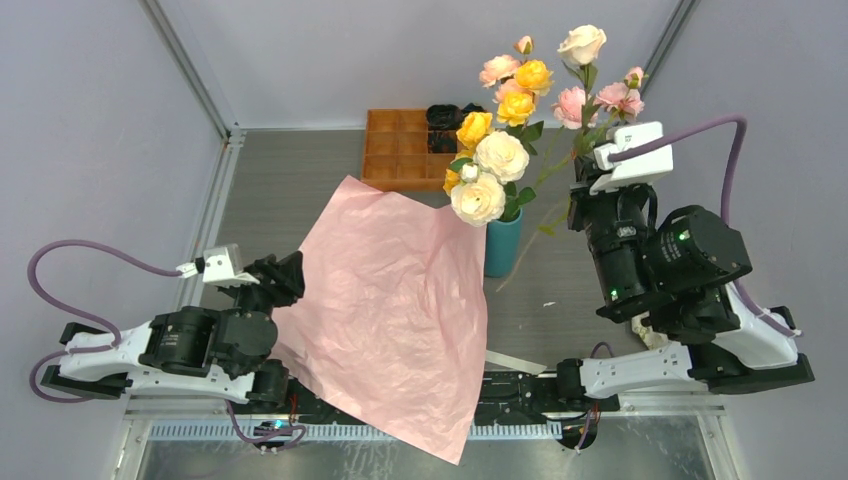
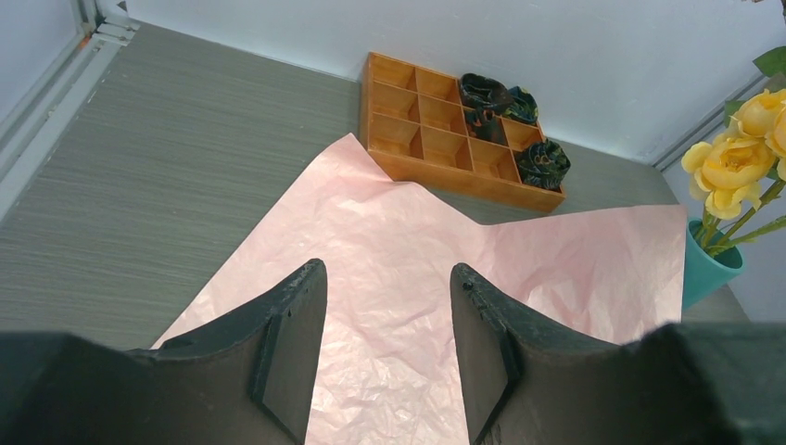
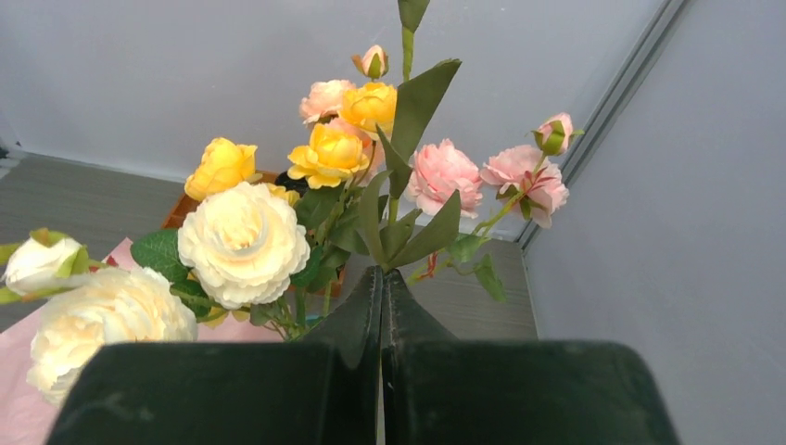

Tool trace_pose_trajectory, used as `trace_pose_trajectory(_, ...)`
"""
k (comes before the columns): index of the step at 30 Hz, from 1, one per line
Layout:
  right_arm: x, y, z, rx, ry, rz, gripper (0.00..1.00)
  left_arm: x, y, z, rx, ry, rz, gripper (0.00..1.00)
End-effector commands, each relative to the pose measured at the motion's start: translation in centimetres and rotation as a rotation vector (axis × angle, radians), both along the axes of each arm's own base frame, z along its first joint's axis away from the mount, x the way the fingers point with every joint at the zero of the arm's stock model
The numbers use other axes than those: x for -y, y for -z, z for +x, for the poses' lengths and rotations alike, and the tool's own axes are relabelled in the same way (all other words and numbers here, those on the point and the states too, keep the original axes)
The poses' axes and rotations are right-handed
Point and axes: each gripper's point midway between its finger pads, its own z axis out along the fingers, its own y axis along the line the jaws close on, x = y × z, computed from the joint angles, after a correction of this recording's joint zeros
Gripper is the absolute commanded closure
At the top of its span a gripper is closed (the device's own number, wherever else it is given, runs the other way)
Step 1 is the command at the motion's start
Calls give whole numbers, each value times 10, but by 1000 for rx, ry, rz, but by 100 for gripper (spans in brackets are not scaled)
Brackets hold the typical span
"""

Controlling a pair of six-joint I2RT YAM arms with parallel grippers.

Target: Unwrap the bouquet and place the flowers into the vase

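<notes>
Your right hand (image 3: 382,278) is pressed together at the far right of the desk (image 1: 280,180), raised above and just right of the vase (image 1: 502,245). Green stems and a leaf rise straight out of its tips. It looks to be pinching the stem of the white rose that rises above it, though the fingers hide the contact itself. Holding it mid-stem, well below the head, probably lets the lower stem hang so you can steer its end to the mouth. One thin stem seems to run down outside the vase on its right, so that rose is not yet in. The other heads already stand in the vase, which is upright just beside the far right corner of the wrapping paper (image 1: 390,310). The paper lies open, pink side up, across the middle of the desk, which keeps it out of the way. Your left hand (image 2: 387,278) is spread and empty, raised over the paper's left edge, well clear of the work. The orange tray (image 1: 400,150) sits at the far edge. The vase is narrow and top-heavy, so a sideways push could tip it.
</notes>
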Motion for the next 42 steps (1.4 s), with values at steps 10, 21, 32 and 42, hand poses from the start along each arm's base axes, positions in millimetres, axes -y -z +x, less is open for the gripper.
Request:
trace_pose_trajectory(10,6,-35,62,86,214,-17,99,-13,-20,4,57,-105,-78,48)
trace_pose_trajectory(21,-3,-15,131,67,256,-58,99,-26,-15,4,56,-105,-99,48)
trace_pose_trajectory(32,-5,-17,142,109,254,-63,99,-27,-14,4,59,-111,-95,48)
trace_pose_trajectory(42,1,-24,141,149,286,-104,99,-26,-16,4,61,-113,-87,48)
